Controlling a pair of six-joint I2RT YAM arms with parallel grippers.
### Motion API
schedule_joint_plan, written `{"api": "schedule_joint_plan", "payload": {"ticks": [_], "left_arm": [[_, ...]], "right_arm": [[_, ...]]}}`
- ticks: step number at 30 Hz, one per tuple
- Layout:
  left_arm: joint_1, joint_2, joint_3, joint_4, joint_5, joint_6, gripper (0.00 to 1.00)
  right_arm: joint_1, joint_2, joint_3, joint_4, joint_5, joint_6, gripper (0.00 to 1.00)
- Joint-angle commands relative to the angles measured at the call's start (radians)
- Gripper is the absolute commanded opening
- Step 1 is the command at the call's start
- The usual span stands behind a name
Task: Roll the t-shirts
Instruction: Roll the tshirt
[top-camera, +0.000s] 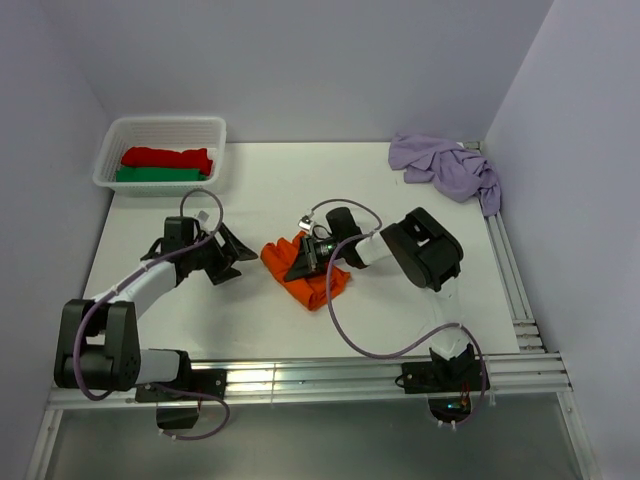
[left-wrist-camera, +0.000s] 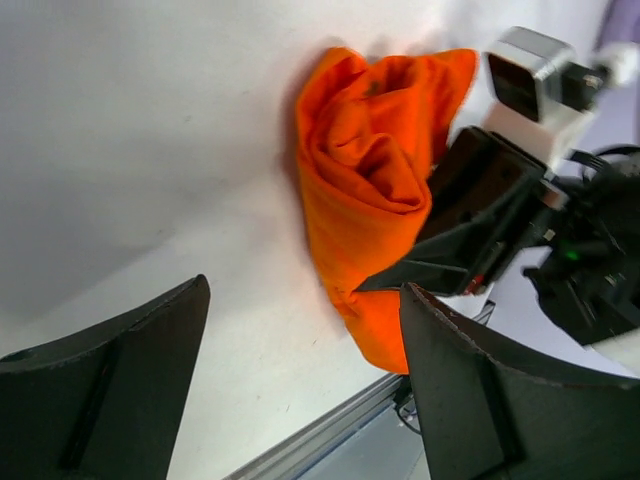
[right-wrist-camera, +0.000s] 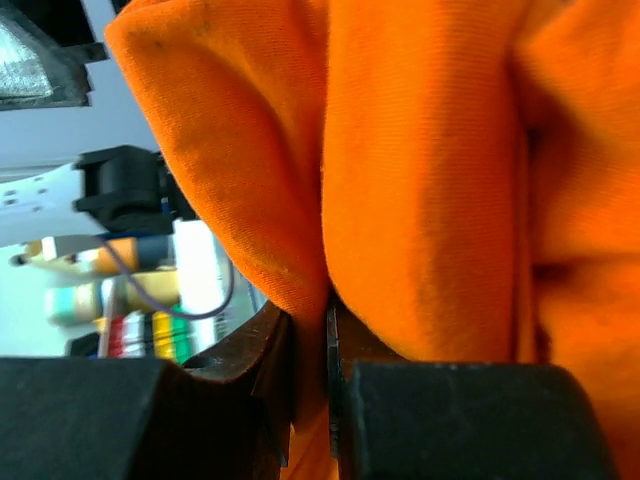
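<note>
The orange shirt (top-camera: 305, 272) lies near the middle of the white bench (top-camera: 250, 320) as a bunched, partly rolled bundle. In the left wrist view (left-wrist-camera: 365, 200) its near end shows a loose spiral of folds. The right arm (top-camera: 425, 248) reaches in from the right, and its jaws are nearly closed on a fold of the orange cloth. The right wrist view shows the fabric (right-wrist-camera: 420, 170) pinched in the thin gap between the two dark fingers (right-wrist-camera: 250, 390). The left arm (top-camera: 150, 282) lies low across the bench, with its jaws just left of the bundle and apart from it. They stand wide open with nothing in them. In its wrist view the two fingers (left-wrist-camera: 120, 390) frame bench, the shirt's lower end and part of the metal rail, with the rest of the shirt beyond them. The lilac shirt (top-camera: 447, 168) sits in a crumpled heap at the far right corner, against the wall and well apart from both arms. A white basket (top-camera: 110, 150) stands at the far left corner. It holds a red cloth (top-camera: 167, 157) and, on its near side, a green cloth (top-camera: 160, 175).
</note>
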Motion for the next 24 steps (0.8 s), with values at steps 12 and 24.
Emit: {"api": "schedule_joint_plan", "payload": {"ticks": [12,24], "left_arm": [[-0.177,0.005,-0.235,0.71,-0.053,-0.14,0.86],[-0.207,0.237,-0.287,1.032,-0.104,-0.215,0.85]], "right_arm": [[-0.066,0.107,-0.042,0.188,-0.136,0.174,0.0],[-0.066,0.119,-0.027,0.229,-0.148,0.232,0.0]]}}
